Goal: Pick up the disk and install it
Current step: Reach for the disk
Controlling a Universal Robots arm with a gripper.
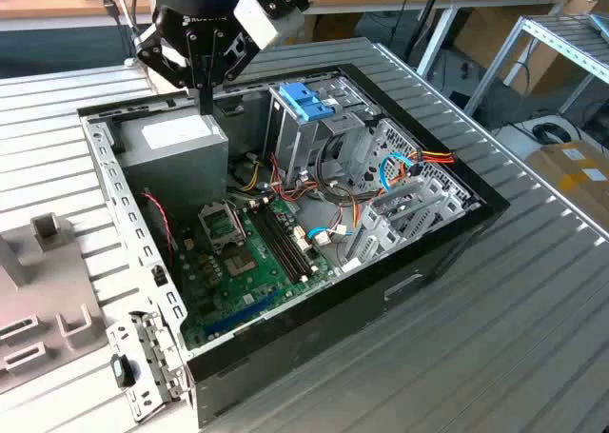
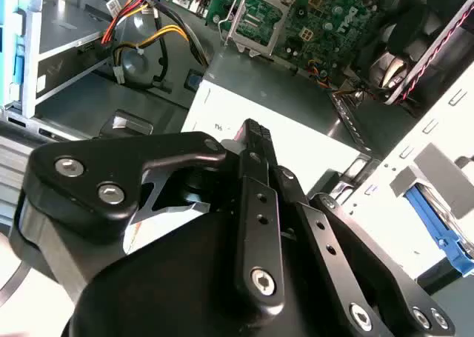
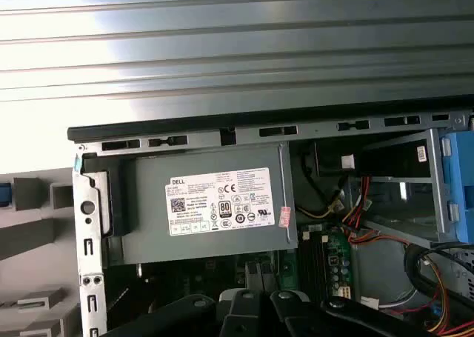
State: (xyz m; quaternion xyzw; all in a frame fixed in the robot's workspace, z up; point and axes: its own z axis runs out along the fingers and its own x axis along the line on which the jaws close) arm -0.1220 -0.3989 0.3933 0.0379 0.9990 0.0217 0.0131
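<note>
Ribbed metal table (image 1: 495, 338) is carrying everything, with desks and cardboard boxes lying behind it. At the exterior view's left, a grey slotted fixture (image 1: 38, 300) is sitting on the table just beside an open computer case (image 1: 447, 228). In the second wrist view the disk (image 2: 438, 229) is showing its blue carrier edge, resting at that fixture outside the case's perforated side wall (image 2: 437, 122), well apart from the gripper. How it is seated there I cannot tell. Next along, inside the case, a grey power supply (image 1: 176, 157) with a white sticker is filling the far left corner. The gripper (image 1: 205, 105) is hanging point-down over it, jaws pressed together and pinching nothing. In the second wrist view the gripper (image 2: 253, 133) is lying over the sticker; whether it is touching I cannot tell. A green motherboard (image 1: 243, 262) is lying on the case floor. Further right, a metal drive cage (image 1: 295, 143) is standing upright with a blue plastic handle (image 1: 306, 100) on top. Coloured cables (image 1: 419, 162) are trailing at the exterior view's right.
</note>
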